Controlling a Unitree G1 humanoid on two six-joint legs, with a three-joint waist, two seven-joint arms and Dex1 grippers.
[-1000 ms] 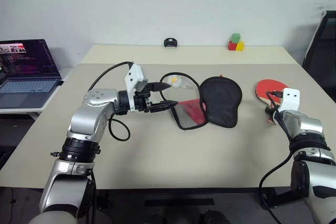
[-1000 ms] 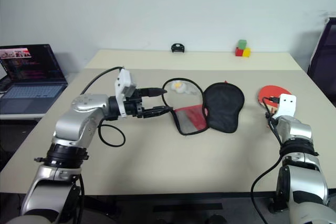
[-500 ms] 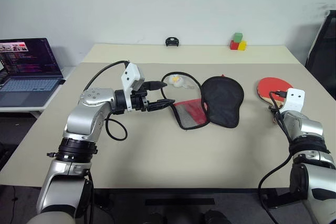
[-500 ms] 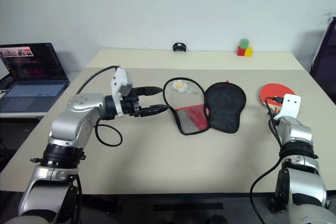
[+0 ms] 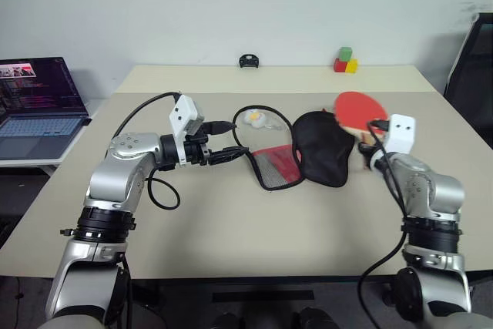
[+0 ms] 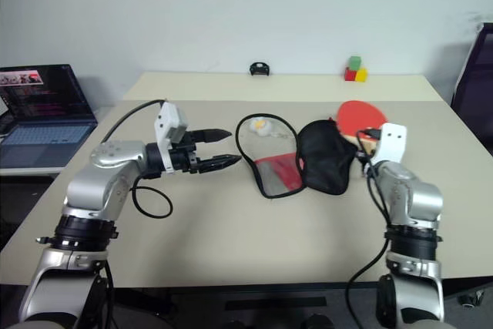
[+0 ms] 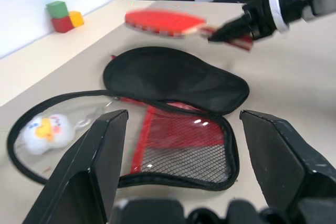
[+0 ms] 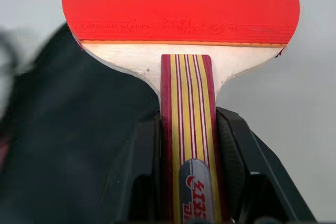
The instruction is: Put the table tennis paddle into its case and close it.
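Observation:
The case lies unzipped and spread flat mid-table, its black half to the right and its red mesh half to the left. The table tennis paddle, red-faced with a striped wooden handle, hangs just above the case's right edge. My right gripper is shut on that handle. Just left of the mesh half, my left gripper is held level and open, with nothing between its fingers. The left wrist view shows the case ahead and the paddle beyond it.
A small white duck toy lies inside a clear loop behind the mesh half. A laptop stands on a side table at the left. Coloured blocks and a small black object sit at the far edge. A black chair is at the right.
My right gripper has lifted the paddle off the table's right side and carried it left to the case's right edge. My left gripper has stayed where it was.

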